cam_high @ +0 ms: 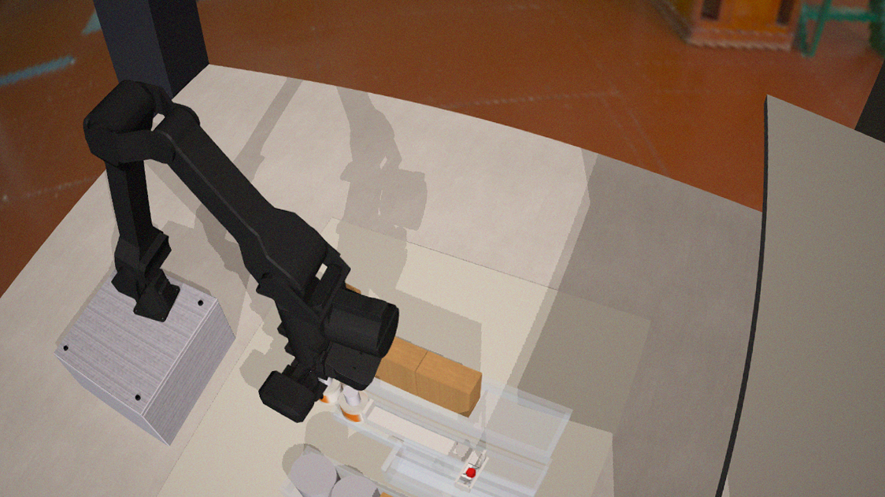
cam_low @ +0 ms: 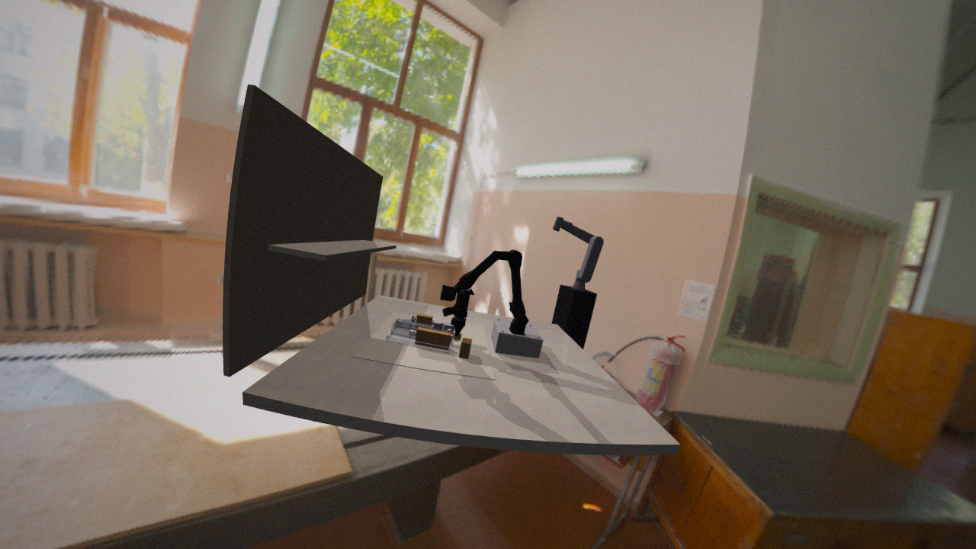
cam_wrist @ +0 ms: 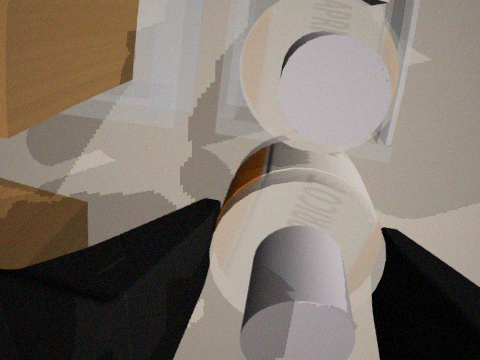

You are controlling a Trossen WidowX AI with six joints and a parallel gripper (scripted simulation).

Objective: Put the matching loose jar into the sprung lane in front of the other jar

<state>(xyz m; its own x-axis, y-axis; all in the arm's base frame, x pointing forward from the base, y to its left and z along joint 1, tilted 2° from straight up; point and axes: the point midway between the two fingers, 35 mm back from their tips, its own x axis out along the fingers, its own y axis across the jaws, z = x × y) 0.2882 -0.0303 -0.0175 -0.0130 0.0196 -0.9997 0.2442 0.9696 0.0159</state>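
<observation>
Two jars show in the wrist view, one right behind the other. Nearest, at the bottom of that frame, the black claw (cam_wrist: 294, 260) is shut on the loose jar (cam_wrist: 296, 234), with one dark finger on each side of its round body. The jar has a pale body, an orange band and a grey lid. It looks small, hard and smooth, so it could slip or turn if squeezed only a little. I think it is light. The best place to hold it is the middle of the body, below the lid, where the claw has it now. Just past it, in the upper middle of the frame, the matching jar (cam_wrist: 320, 70) stands at the front of the see-through lane (cam_wrist: 400, 40). The two jars look like they touch or almost touch. Far along the lane, in the top view, sits the small pusher (cam_high: 470, 473) with a red dot.
</observation>
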